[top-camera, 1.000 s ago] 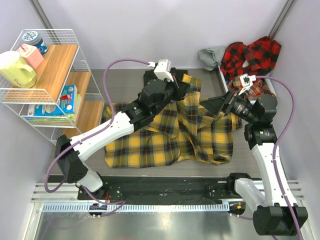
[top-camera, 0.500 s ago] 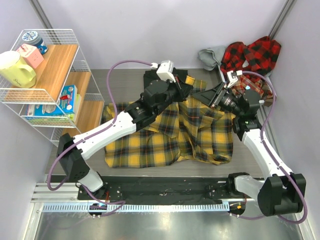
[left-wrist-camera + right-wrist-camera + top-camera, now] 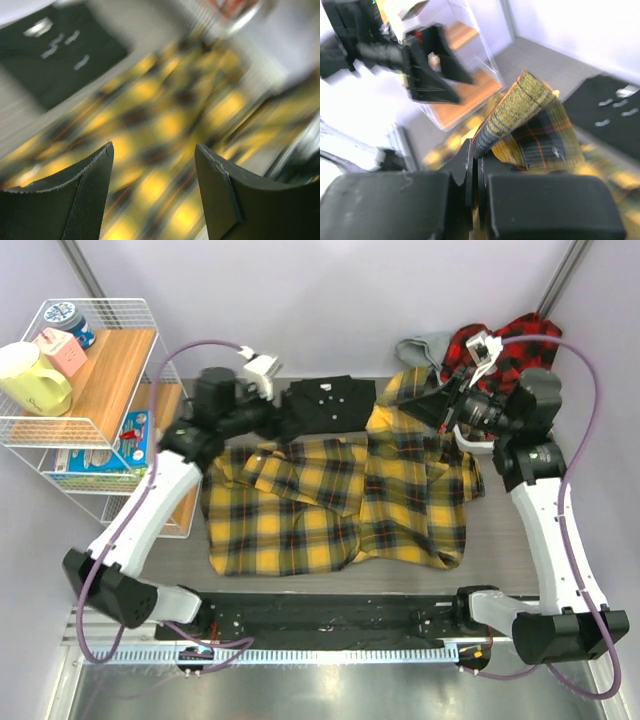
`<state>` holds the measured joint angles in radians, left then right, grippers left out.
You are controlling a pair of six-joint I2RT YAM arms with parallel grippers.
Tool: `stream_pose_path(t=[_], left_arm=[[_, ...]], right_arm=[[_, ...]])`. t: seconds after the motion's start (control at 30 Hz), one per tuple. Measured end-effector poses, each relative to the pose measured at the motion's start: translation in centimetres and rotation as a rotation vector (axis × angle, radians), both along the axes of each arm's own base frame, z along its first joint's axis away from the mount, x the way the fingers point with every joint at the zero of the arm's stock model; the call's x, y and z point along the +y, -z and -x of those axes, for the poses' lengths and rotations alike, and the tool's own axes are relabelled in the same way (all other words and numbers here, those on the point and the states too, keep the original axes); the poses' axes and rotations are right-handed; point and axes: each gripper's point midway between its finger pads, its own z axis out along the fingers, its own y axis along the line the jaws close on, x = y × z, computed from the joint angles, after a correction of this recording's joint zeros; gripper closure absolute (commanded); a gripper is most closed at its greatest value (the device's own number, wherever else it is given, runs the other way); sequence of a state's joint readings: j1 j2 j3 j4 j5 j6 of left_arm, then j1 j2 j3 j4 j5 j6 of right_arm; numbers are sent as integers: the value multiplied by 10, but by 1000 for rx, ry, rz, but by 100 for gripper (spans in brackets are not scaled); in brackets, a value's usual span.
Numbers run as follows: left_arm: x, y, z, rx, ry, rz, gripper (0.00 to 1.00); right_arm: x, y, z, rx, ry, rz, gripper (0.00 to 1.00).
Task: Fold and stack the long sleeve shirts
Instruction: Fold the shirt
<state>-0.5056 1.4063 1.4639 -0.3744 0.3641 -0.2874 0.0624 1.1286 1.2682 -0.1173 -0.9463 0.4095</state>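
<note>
A wire shelf (image 3: 170, 360) with wood boards stands by the left wall. A pale yellow mug (image 3: 35, 378), a pink box (image 3: 60, 348) and a blue box (image 3: 138, 438) sit on it. The walls are a pale purple-grey. The table (image 3: 500, 560) is dark grey, and a black mat (image 3: 330, 612) lies along its near edge.

My left gripper (image 3: 154, 146) hangs over the top left part of the yellow plaid shirt (image 3: 340, 510). Its 2 fingers are wide apart with nothing between them. That wrist view is blurry.

The yellow plaid shirt is spread out over the middle of the table, bumpy and not folded. The black shirt (image 3: 330, 400) lies folded at the back of the table, just beside the yellow one. I can see its small pale buttons.

My right gripper (image 3: 474, 152) is closed tight on a fold of the yellow plaid shirt. It holds that back right part up off the table.

In the far right corner, red and black plaid cloth (image 3: 505, 345) is heaped up. A grey cloth (image 3: 425, 350) lies just left of it.
</note>
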Motion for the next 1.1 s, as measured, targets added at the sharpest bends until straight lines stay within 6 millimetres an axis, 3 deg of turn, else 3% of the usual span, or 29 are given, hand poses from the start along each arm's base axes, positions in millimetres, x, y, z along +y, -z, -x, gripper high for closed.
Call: stream_pose_path(t=[0.1,0.17,0.37,0.5,0.63,0.73,1.1], left_arm=[[70,29,23,-38,81,-250,34],[104,68,60,-32,196,-436,35],[184,194,172,144,549,-832,36],[216,235,212,207,692,-970,35],[232,254,224,229,731,-1042,35],[234,259,222,245,726,-1058,34],[208,275,204,247,654,-1105,28]], right_arm=[[-7,-20,0,-121,5,109,99],[-10,-24,-1,-174,3,180,99],[-16,-2,-2,-151,-16,285,99],[-20,8,2,-134,-6,325,99],[-24,8,7,-142,13,343,99],[-26,5,7,-157,32,354,99],[-34,-18,3,-216,99,375,99]])
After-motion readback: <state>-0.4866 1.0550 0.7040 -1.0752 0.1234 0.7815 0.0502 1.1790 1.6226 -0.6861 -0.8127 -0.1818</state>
